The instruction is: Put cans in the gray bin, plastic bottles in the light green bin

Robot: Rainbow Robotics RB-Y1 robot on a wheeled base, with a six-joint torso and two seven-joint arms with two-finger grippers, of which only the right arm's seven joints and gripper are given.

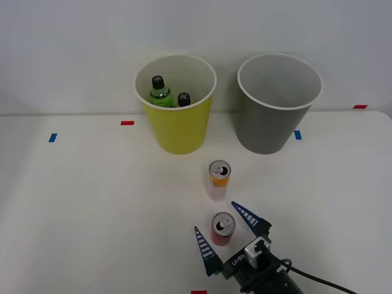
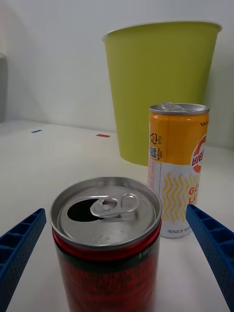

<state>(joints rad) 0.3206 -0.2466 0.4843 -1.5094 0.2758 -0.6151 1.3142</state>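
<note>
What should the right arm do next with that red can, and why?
Probably close the fingers: the right gripper is open with the upright red can between them, not yet gripped. The gray bin stands empty.

right gripper point(image 1: 228, 229): two blue fingers point(image 1: 206, 250), wedge-shaped, tapering to a point, ribbed along the faces; wrist view shows the ribs as a row of open rectangular cells in the blue plastic point(image 2: 213, 243); fingers mount on a black body point(image 1: 257, 275); white block on top of it with small dark markings; white lettering on the black housing, reading RB-Y1; black cable point(image 1: 318, 280) off the back
</note>
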